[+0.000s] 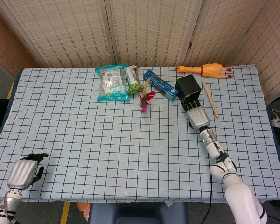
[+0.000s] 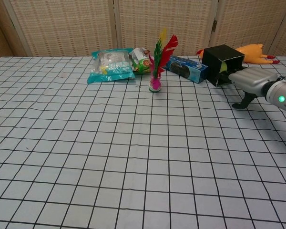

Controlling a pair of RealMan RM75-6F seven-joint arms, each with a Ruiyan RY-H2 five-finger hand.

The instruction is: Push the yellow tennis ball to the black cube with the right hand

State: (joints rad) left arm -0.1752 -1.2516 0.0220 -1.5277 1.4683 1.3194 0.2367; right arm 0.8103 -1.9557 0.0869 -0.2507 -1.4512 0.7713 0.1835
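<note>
The black cube (image 1: 187,87) stands at the back right of the checked table; the chest view shows it as the cube (image 2: 212,63). A sliver of the yellow tennis ball (image 2: 223,67) shows inside the open cube, just past my right fingertips. In the head view the ball is hidden inside the cube. My right hand (image 2: 253,81) stretches flat toward the cube, thumb down on the cloth, holding nothing. My left hand (image 1: 26,171) hovers at the table's front left corner, empty, far from both objects.
Left of the cube lie a blue box (image 1: 160,85), a feathered shuttlecock (image 1: 144,100) and two snack bags (image 1: 111,82). A rubber chicken (image 1: 209,70) lies behind the cube and a wooden stick (image 1: 210,98) lies to its right.
</note>
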